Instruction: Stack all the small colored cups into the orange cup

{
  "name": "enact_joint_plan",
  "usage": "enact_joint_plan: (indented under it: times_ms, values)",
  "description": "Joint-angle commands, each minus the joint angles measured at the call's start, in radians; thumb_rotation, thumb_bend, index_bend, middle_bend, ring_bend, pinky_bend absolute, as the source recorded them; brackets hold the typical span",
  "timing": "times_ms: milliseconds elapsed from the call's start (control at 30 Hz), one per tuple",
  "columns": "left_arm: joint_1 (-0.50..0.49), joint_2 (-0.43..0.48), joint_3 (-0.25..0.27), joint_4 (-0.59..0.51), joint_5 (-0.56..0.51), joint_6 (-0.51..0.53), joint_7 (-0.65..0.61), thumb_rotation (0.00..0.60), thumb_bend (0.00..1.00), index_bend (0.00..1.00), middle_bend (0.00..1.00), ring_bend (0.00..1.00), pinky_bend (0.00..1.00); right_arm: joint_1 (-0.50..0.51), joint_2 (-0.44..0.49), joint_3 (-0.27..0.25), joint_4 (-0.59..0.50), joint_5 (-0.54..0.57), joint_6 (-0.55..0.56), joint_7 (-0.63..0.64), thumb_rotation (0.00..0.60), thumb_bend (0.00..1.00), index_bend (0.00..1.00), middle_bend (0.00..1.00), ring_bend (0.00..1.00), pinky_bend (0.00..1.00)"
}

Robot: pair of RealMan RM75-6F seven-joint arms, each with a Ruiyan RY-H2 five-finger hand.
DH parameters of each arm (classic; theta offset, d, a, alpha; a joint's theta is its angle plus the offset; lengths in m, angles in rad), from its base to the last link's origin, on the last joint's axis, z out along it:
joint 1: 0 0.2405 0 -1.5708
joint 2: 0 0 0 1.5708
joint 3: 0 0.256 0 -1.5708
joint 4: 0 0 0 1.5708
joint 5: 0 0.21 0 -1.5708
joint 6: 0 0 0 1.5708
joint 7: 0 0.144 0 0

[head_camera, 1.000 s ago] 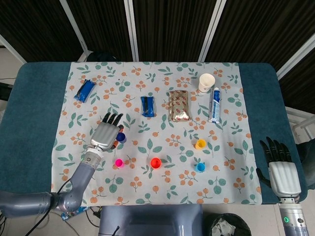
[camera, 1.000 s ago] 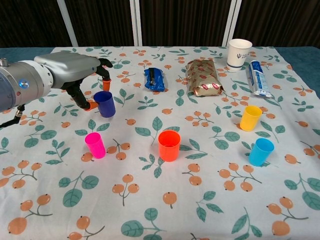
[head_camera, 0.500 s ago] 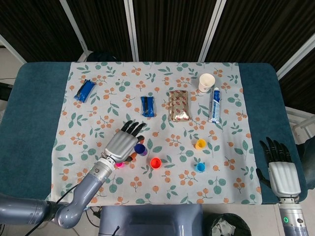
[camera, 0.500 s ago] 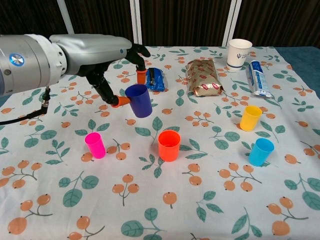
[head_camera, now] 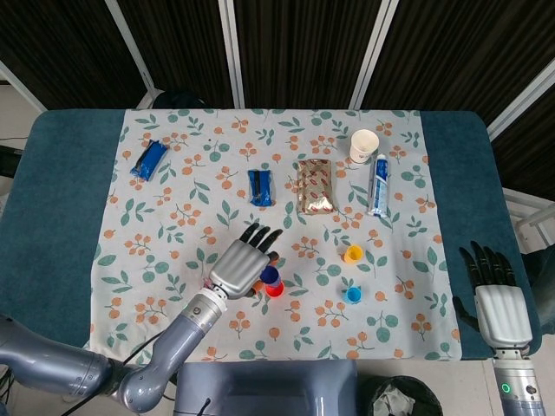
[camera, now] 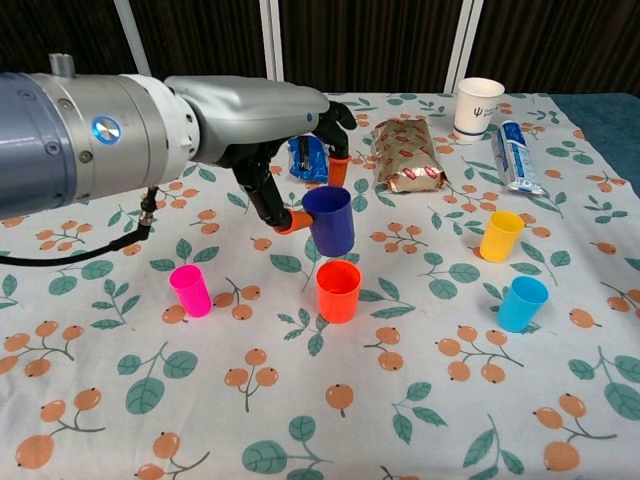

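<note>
My left hand (camera: 290,150) (head_camera: 242,266) pinches a dark blue cup (camera: 330,220) (head_camera: 270,275) and holds it upright just above the orange cup (camera: 338,290) (head_camera: 276,289), which stands at the middle of the cloth. A pink cup (camera: 190,290) stands to the left; the head view hides it behind my left arm. A yellow cup (camera: 501,236) (head_camera: 353,254) and a light blue cup (camera: 523,303) (head_camera: 353,295) stand on the right. My right hand (head_camera: 494,295) hovers over the table's right end, fingers spread, holding nothing.
At the back of the floral cloth (camera: 300,400) lie a blue snack bar (head_camera: 260,187), a brown foil packet (camera: 407,155), a white paper cup (camera: 477,105) and a toothpaste tube (camera: 515,155). Another blue packet (head_camera: 149,159) lies far left.
My left hand has carried the dark blue cup rightward, from beside the pink cup to just above the orange cup. The right hand has not moved.
</note>
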Motion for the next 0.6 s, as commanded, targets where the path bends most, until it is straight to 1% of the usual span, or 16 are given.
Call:
enact_joint_plan:
  times_ms: [33,200,600]
  values:
    - [-0.010,-0.015,0.008,0.005,-0.003,0.016,0.013,0.600,0.35,0.46,0.02,0.00,0.00,-0.001,0.002,0.001,0.000,-0.001,0.003,0.003,0.600,0.40,0.05,0.00,0.00,0.09]
    - [-0.019,-0.039,0.017,0.027,-0.014,0.041,0.025,0.600,0.35,0.46,0.02,0.00,0.00,-0.003,0.006,0.003,0.000,0.001,0.008,0.008,0.600,0.40,0.05,0.00,0.00,0.09]
    - [-0.032,-0.083,0.041,0.074,-0.002,0.039,0.016,0.600,0.35,0.46,0.02,0.00,0.00,-0.004,0.002,0.008,0.003,0.003,0.013,0.008,0.600,0.40,0.05,0.00,0.00,0.09]
